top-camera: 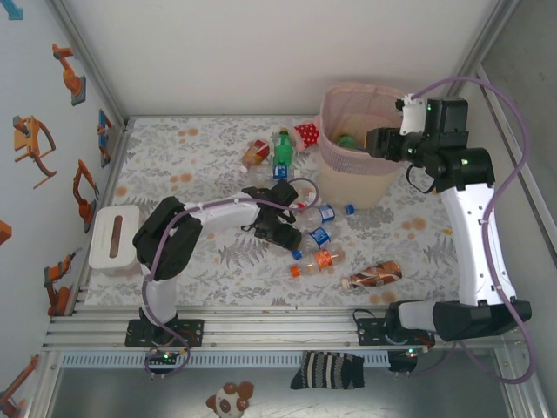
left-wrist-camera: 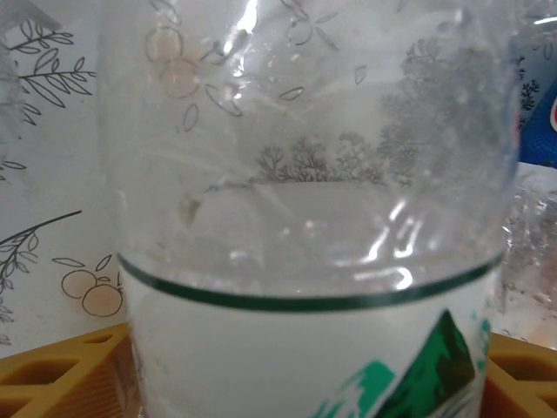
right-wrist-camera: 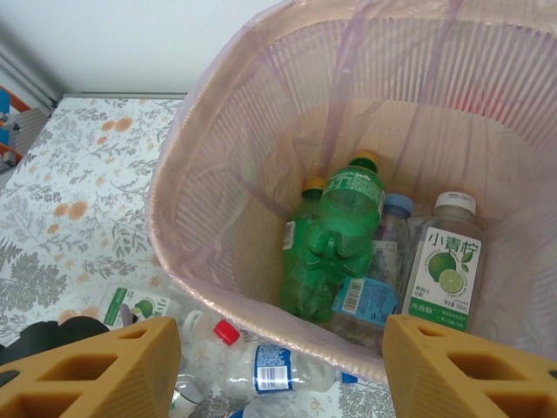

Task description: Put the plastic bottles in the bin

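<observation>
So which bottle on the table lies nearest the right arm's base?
The brown bottle, on its side at the front, right of the orange bottle; the rest lie farther left or back.

The left arm [top-camera: 213, 213] is folding forward and low, the left gripper [top-camera: 280, 233] closing on a clear bottle [left-wrist-camera: 305, 218] between its fingers [left-wrist-camera: 52, 379]. The right arm [top-camera: 474, 226] is standing tall and reaching inward, holding the right gripper [right-wrist-camera: 283, 348] partly open, empty.

The clear bottle [left-wrist-camera: 305, 218] is cut off above and below, and the fingers [left-wrist-camera: 52, 379] of the left claw [top-camera: 280, 233] are largely hidden behind it.
</observation>
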Controlling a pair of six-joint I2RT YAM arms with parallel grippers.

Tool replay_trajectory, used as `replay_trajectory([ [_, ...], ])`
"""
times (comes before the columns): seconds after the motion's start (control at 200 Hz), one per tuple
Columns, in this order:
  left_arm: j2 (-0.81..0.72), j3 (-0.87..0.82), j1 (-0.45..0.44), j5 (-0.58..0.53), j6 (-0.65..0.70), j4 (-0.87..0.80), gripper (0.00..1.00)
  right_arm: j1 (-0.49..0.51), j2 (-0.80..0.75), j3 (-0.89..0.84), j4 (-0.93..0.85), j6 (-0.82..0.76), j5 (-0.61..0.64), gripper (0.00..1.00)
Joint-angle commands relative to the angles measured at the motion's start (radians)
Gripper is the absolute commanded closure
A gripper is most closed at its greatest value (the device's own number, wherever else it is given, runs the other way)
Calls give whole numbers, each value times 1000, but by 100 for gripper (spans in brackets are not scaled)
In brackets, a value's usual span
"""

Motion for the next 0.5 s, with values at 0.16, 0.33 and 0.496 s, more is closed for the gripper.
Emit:
replay_trajectory([
  [0.16,-11,6,5,19,-11,11,32,6,-29,-10,4,4,9,38],
  [0.33,-76,-10,6,7,-10,-5,35,6,-42,-8,2,9,2,38],
  [0.496,-175,-35,6,-13,-12,-14,38,6,-57,-6,11,26,-15,38],
])
